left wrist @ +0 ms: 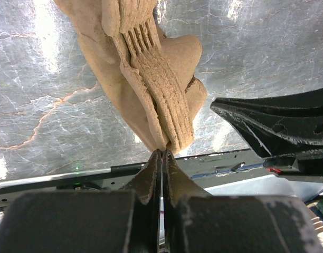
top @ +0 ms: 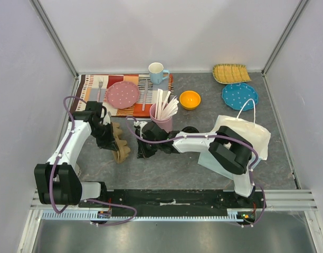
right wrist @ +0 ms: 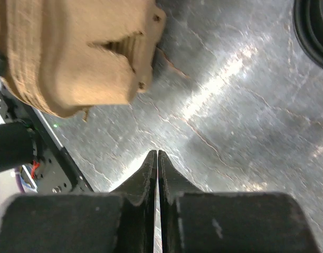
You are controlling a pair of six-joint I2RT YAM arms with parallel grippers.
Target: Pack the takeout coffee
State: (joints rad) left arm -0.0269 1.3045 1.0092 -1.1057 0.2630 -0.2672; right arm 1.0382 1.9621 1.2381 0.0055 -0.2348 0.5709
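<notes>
Seemingly the takeout coffee [top: 190, 129] stands mid-surface, just right of the pink cup of sticks [top: 162, 120]. Only its dark lid shows past the right forearm, and the paper body is hidden. The left claw [left wrist: 161, 153] is pinched tight on the thin edge of a brown pulp carrier [left wrist: 151, 79], holding it on edge. The right claw [right wrist: 157, 154] is closed on nothing, low over the bare surface [right wrist: 230, 105] beside that carrier. I judge the cup light, thin-walled and easily crushed, its lid liable to pop. Grip it gently around the mid-body and keep it upright.
</notes>
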